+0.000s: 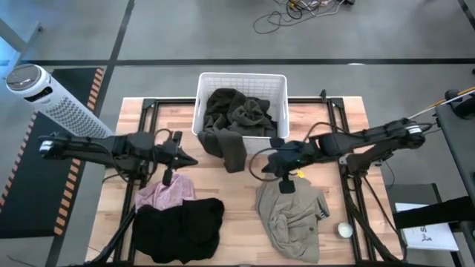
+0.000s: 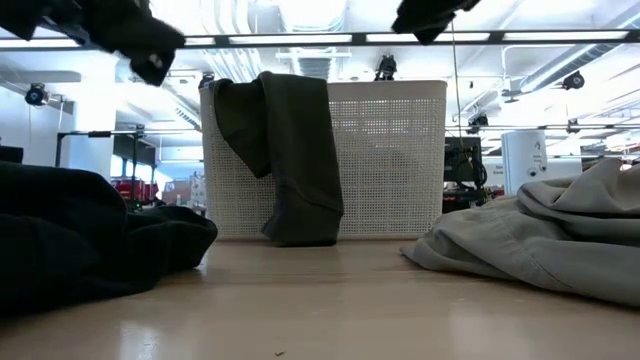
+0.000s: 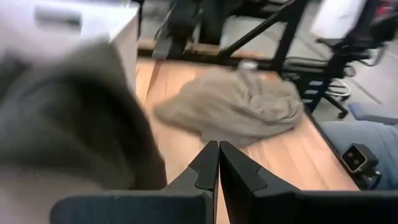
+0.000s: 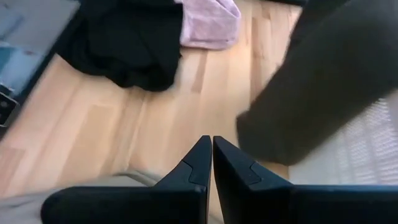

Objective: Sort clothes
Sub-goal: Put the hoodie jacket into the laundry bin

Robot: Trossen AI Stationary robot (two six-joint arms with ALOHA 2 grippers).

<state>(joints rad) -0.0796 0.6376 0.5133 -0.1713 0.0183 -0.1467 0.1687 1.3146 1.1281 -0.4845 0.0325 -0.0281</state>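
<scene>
A white lattice basket at the table's far middle holds dark olive-green clothes; one olive piece hangs over the basket's near wall down to the table, as the low view also shows. A khaki garment lies near right. A black pile and a pale pink shirt lie near left. My left gripper is shut and empty, left of the hanging piece. My right gripper is shut and empty, right of it.
A small white cup or roll lies at the near right by the khaki garment. A white tower fan stands off the table's far left. Bare wood shows between the black pile and the khaki garment.
</scene>
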